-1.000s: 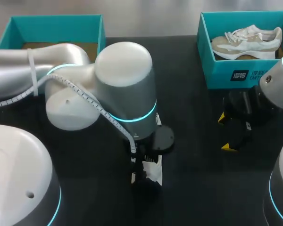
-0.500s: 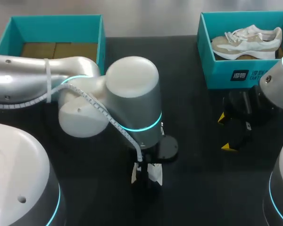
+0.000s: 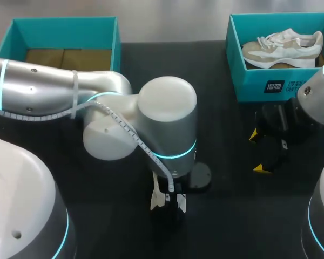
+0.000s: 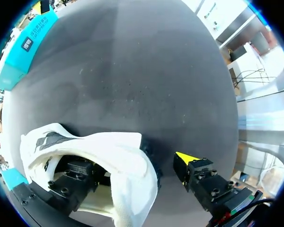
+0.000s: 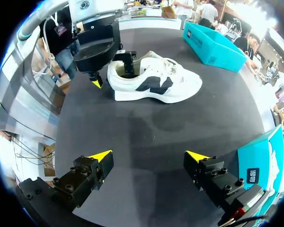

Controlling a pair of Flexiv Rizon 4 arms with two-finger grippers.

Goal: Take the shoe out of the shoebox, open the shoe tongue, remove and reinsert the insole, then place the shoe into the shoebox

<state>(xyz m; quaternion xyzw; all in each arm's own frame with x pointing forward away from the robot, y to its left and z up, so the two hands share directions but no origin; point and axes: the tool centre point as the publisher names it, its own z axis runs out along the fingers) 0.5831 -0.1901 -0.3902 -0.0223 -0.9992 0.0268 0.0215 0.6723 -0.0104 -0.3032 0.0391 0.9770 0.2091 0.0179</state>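
At mid-desk (image 3: 227,162), near side: white shoe (image 5: 154,84) upright on its sole. Left hand (image 5: 111,77) open, one finger inside the heel opening, the other just outside. Right hand (image 5: 149,158) open, well right of the shoe.

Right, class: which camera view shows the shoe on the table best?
The right wrist view: the whole shoe lies side-on, with almost nothing in front of it. In the head view the left arm hides all but a white scrap. The left wrist view shows only its heel end, close up.
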